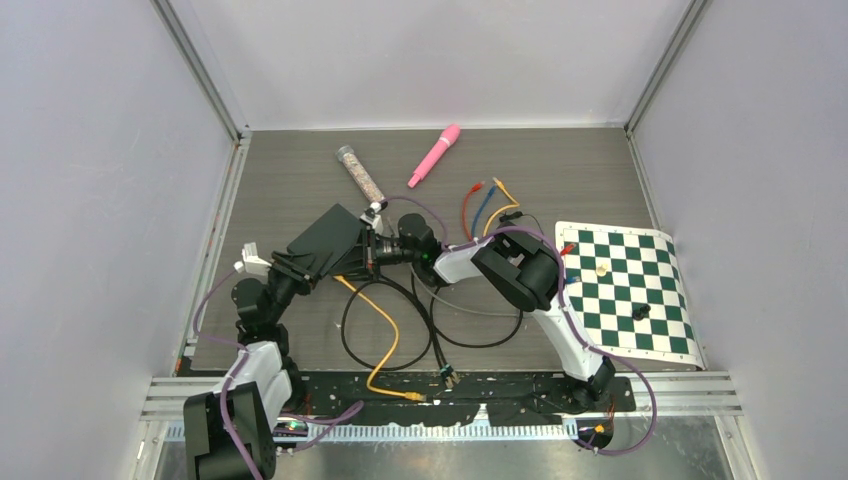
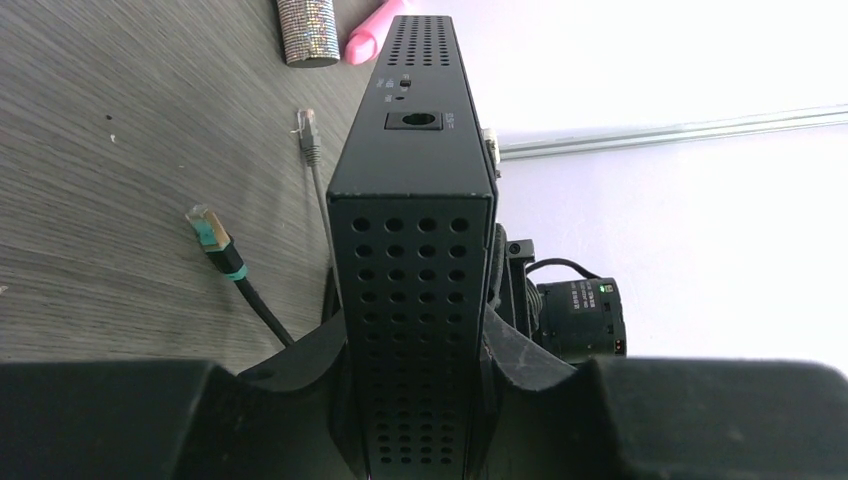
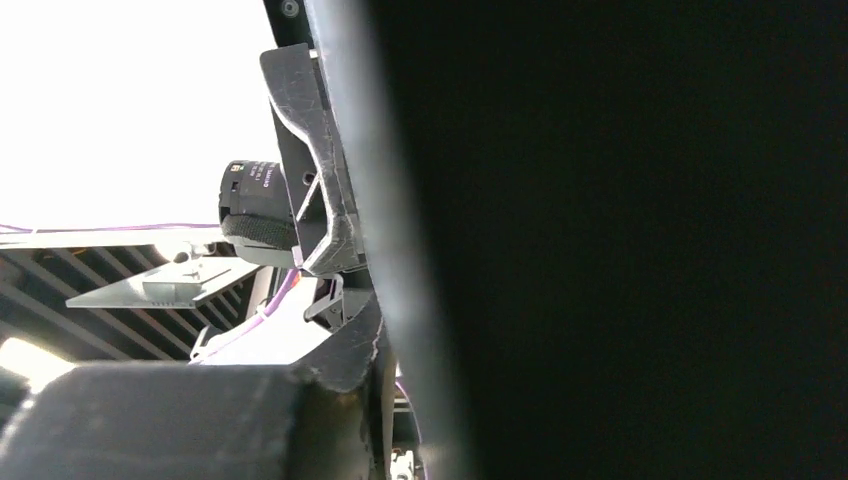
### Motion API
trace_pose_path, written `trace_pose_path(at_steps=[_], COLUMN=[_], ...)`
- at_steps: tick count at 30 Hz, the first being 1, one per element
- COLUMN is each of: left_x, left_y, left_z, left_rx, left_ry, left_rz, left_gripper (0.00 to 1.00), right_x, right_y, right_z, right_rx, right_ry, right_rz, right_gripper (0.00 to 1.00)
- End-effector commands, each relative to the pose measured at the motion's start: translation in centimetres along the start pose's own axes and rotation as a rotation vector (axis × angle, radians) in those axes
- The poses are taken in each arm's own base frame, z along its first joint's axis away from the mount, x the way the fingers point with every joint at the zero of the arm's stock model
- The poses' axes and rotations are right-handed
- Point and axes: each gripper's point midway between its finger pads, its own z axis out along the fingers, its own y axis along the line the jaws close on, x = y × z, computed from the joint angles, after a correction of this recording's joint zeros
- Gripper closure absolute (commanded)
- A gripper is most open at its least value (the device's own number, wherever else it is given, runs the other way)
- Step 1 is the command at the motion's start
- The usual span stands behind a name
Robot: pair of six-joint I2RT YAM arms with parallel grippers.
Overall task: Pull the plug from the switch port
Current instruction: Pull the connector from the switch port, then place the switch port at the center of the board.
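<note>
Left gripper (image 2: 415, 352) jaws clamped on one end of a black switch (image 2: 410, 150) tilted above the table (image 1: 300, 170), right gripper (image 1: 385, 250) against the switch's right long side, jaw state impossible to tell, a pale plug (image 2: 490, 150) protruding from that side.

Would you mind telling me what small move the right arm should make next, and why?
Probably draw the right gripper gently straight back from the switch. The left gripper clamps the switch, the right one sits at its port side, and the yellow cable runs up under it; whether a plug is gripped is hidden.
</note>
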Motion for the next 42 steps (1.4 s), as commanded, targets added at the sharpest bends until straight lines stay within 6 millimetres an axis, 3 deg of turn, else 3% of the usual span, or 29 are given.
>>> trace_pose_path(at_steps=[1,5,16,26,31,38,42], left_x=[1.4,1.4,-0.1,-1.4,-1.0,-0.4,-0.3], left_y=[-3.5,-3.3,-2.6,-1.4,1.3,4.7,6.0], left_z=[-0.4,-0.3,0.9,1.6,1.2,0.1,-0.3], left_rx=[0.147,0.138,0.074,0.001,-0.105,-0.261,-0.316], left_ry=[0.082,0.076,0.047,0.023,0.037,0.049,0.048], left_rz=[0.094,0.095,0.091,0.102,0.061,0.043,0.043], left_gripper=[1.00,1.00,1.00,1.00,1.00,0.90,0.84], right_x=[-1.1,-0.8,2.3,3.0,1.4,-1.5,-2.5], right_y=[2.9,2.6,-0.9,-2.4,-2.6,-5.5,-6.0], right_z=[0.6,0.3,-2.6,-4.7,-4.7,-5.4,-6.1], right_rx=[-0.073,-0.064,-0.001,0.022,0.041,0.303,0.409], right_ry=[-0.033,-0.023,0.027,0.008,-0.035,-0.128,-0.158], right_rz=[-0.070,-0.078,-0.073,-0.050,-0.069,-0.157,-0.233], right_gripper=[0.86,0.95,0.95,0.95,0.94,0.95,0.93])
